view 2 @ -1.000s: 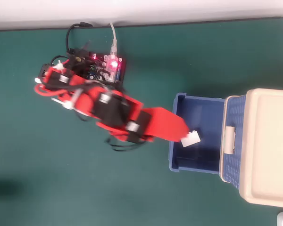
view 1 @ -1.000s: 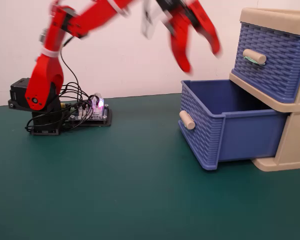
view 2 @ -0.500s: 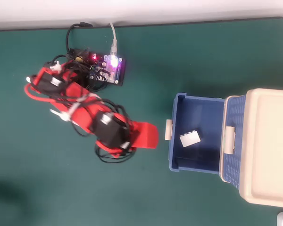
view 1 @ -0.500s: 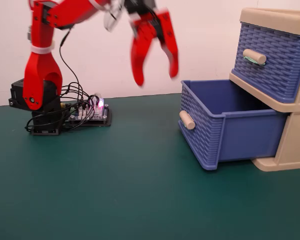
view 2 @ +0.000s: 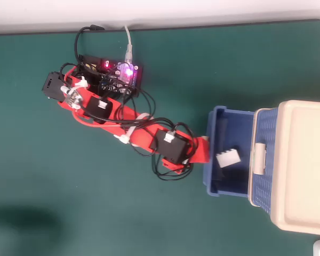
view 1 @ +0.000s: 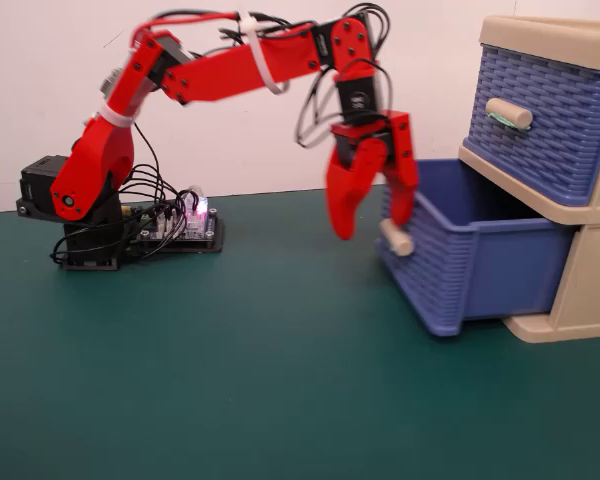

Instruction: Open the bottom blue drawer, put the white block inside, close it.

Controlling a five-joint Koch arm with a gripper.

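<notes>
The bottom blue drawer (view 1: 490,255) is pulled out of the beige frame (view 1: 585,290), and its beige cylindrical handle (view 1: 397,238) faces the arm. In the overhead view the white block (view 2: 228,158) lies on the floor of the drawer (view 2: 236,125), near its front wall. It is hidden in the fixed view. My red gripper (view 1: 373,228) hangs open and empty just outside the drawer's front wall, one finger in front of the handle. From overhead the gripper (view 2: 201,152) sits against the front wall, mostly under the wrist.
The upper blue drawer (view 1: 540,120) is closed, with green bits at its handle (view 1: 508,113). The arm's base (view 1: 75,215) and a lit controller board (view 1: 185,225) stand at the back left of the green mat. Cables loop around the wrist (view 2: 173,170).
</notes>
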